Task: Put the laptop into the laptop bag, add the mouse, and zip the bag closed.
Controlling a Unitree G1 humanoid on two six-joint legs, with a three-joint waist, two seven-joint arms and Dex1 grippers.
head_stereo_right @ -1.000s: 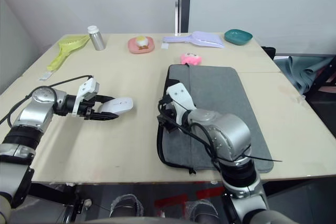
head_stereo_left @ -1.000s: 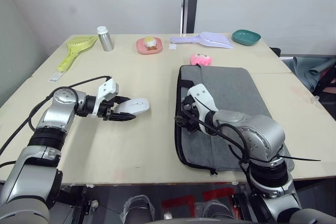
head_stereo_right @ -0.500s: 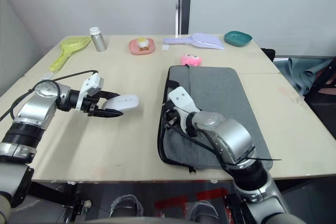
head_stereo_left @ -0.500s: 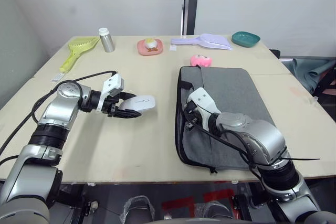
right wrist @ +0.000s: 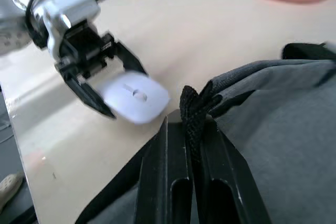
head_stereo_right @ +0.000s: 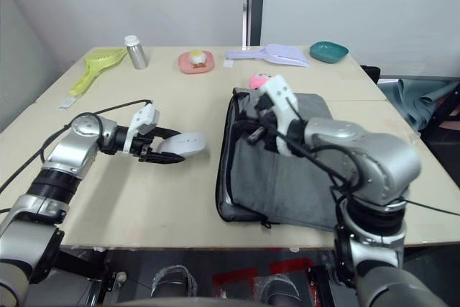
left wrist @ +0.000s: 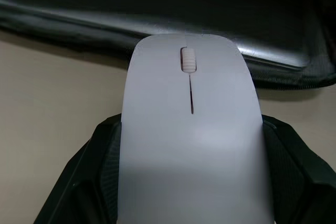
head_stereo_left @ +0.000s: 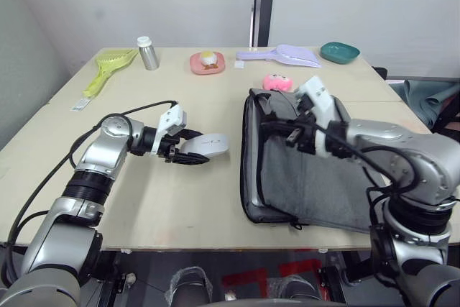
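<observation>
Left pincer (head_stereo_left: 192,150) is clamped on the mouse (head_stereo_left: 207,144), holding it just above the counter (head_stereo_left: 180,199), nose toward the laptop bag (head_stereo_left: 316,177) beside it. Right pincer (right wrist: 188,129) is pinched shut on the bag's black strap (right wrist: 191,109), lifting the flap up; pink charm (head_stereo_left: 277,81) sits at the bag's far edge

Laptop (left wrist: 247,51) mostly hidden inside laptop bag (head_stereo_left: 316,177); only edge shows.
</observation>
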